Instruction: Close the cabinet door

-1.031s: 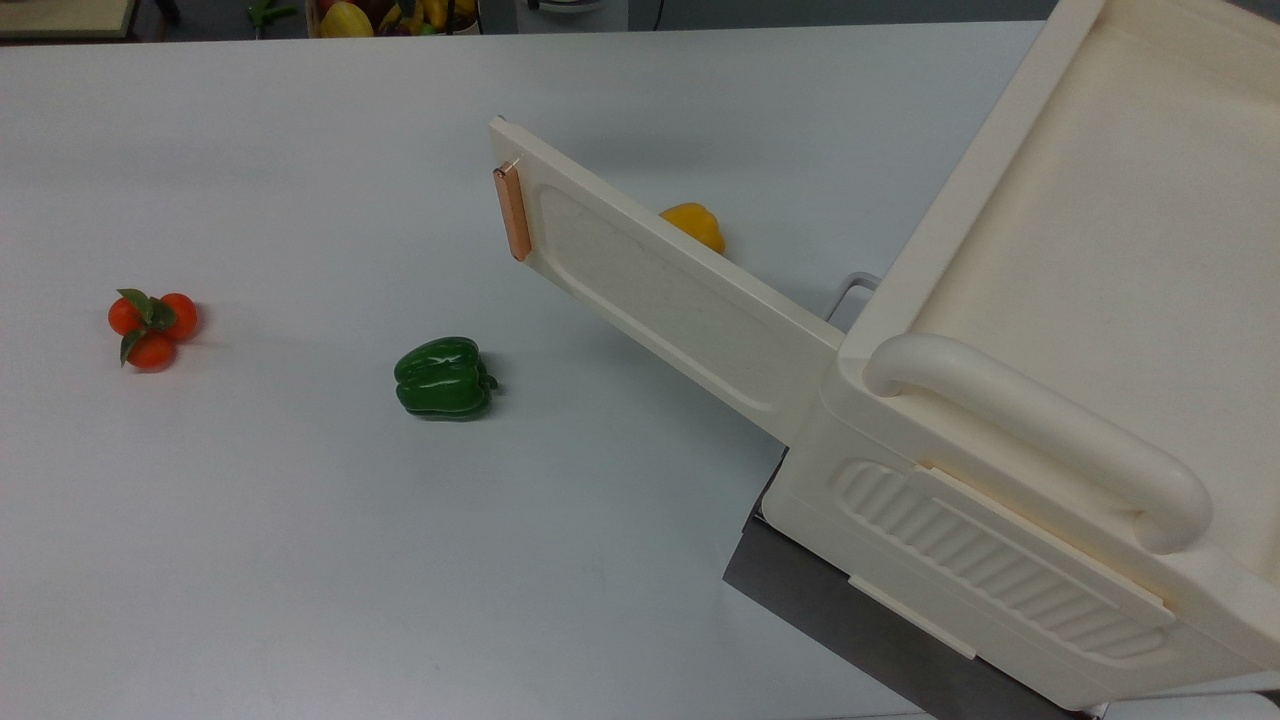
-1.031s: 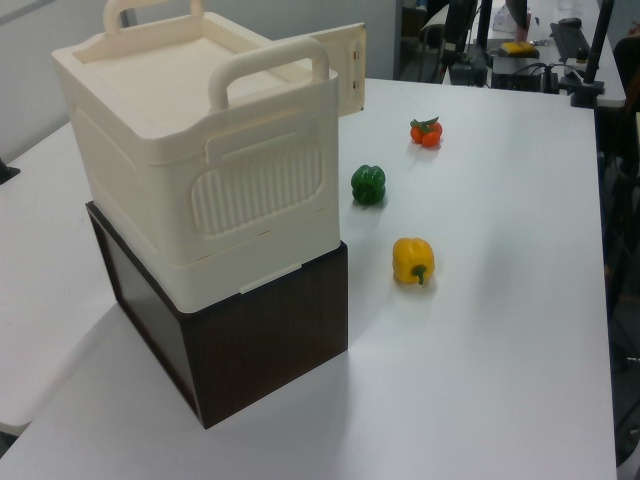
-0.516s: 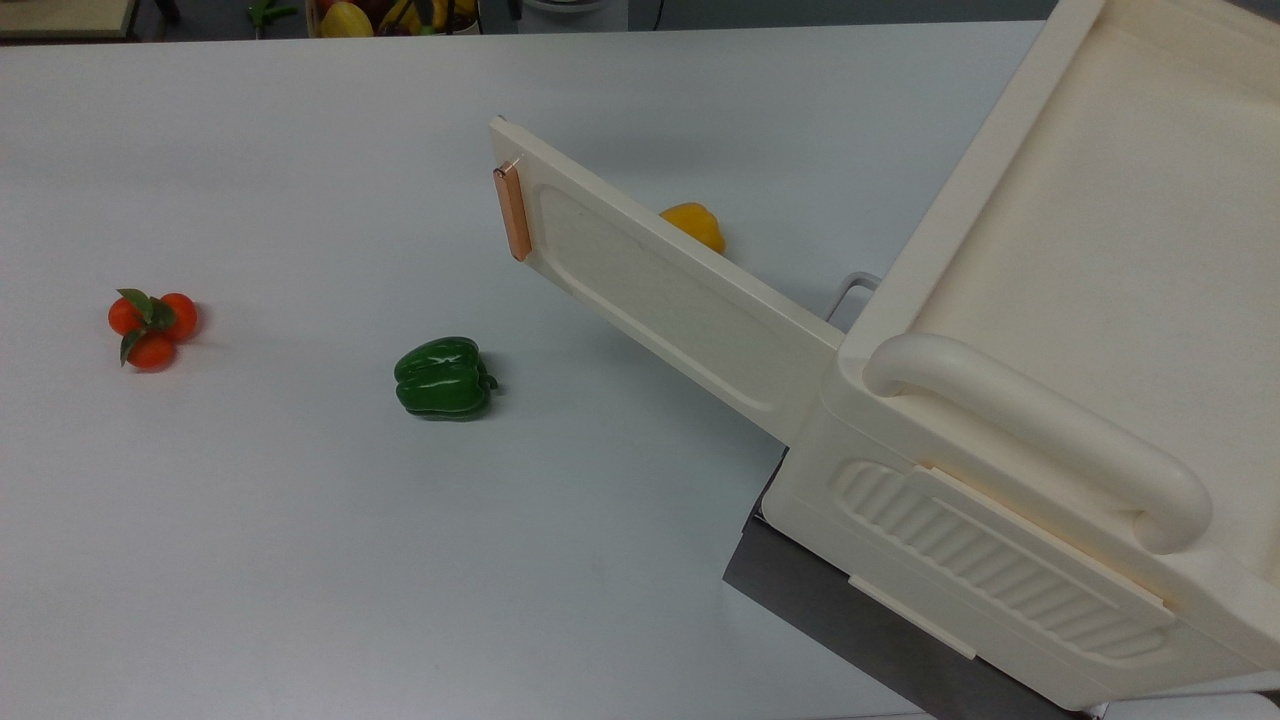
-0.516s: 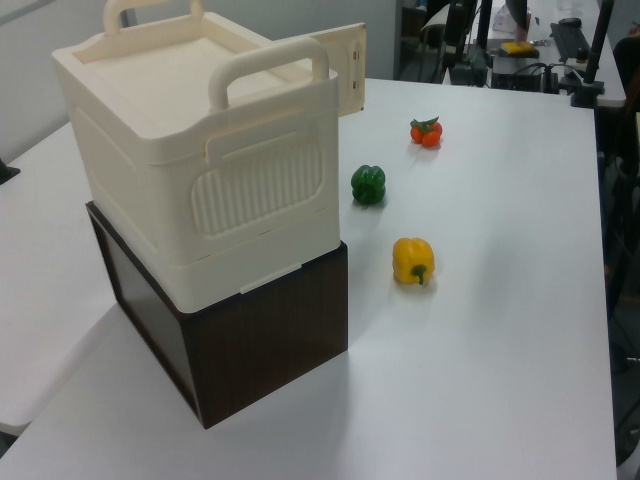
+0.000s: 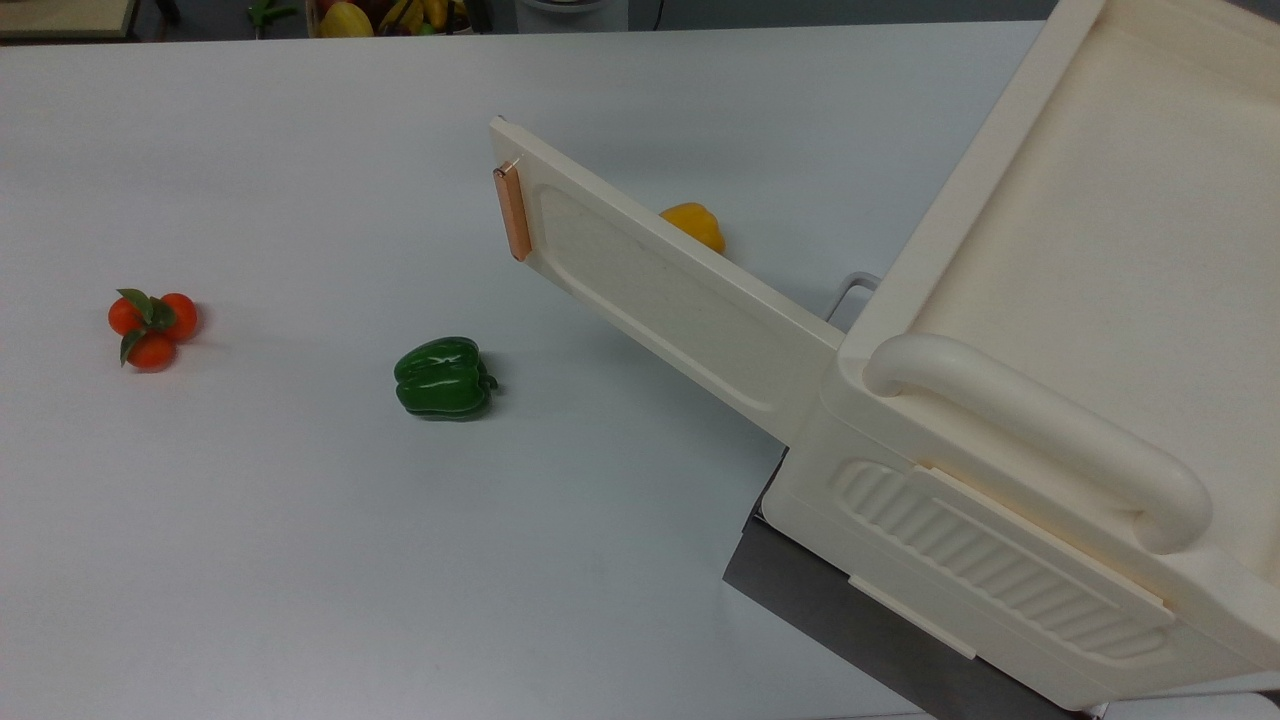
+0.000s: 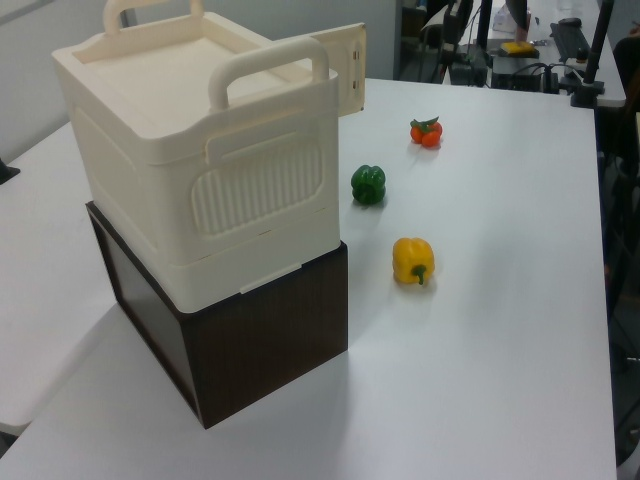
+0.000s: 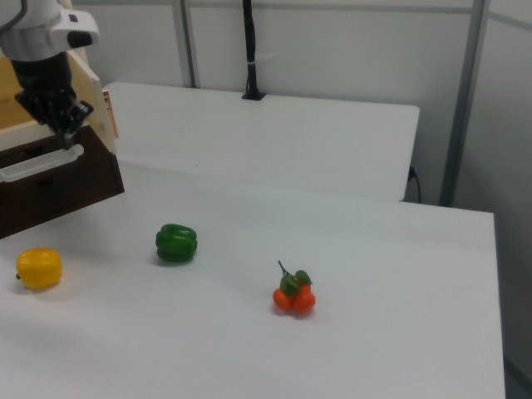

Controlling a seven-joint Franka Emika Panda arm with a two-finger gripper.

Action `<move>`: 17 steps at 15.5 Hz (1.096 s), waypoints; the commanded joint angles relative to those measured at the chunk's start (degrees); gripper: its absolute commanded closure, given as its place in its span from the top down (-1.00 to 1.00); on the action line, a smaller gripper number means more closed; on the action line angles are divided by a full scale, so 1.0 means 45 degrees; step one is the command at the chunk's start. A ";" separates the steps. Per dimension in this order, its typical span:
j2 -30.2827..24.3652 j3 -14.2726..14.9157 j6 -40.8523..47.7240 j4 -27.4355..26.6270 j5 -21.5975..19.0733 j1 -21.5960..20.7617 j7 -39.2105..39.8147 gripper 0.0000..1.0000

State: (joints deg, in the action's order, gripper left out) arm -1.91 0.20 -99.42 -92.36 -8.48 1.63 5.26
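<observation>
Nothing had moved since earlier; the flat cream-white plastic cabinet door (image 5: 660, 290) stood swung open, awaiting closure; the black gripper (image 7: 62, 125) hovered nearby, jaws shut.

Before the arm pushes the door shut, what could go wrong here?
The cabinet rests on a dark box; a hard push may shift it.
</observation>
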 commanded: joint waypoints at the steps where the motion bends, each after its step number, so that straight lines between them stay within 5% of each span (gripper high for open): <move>1: -0.0005 0.0151 -0.2468 -0.0276 -0.0713 0.0282 -0.1707 -1.00; 6: 0.0697 0.0287 -0.6746 -0.0374 -0.1220 0.0517 -0.5481 -1.00; 10: 0.1615 0.0327 -0.9541 -0.0354 -0.2683 0.0517 -0.6966 -1.00; 17: 0.2690 0.0132 -1.1167 -0.0374 -0.4286 -0.0088 -0.7927 -1.00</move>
State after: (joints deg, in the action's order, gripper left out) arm 9.01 1.06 -146.78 -93.87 -25.05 3.34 -28.56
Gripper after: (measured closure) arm 0.991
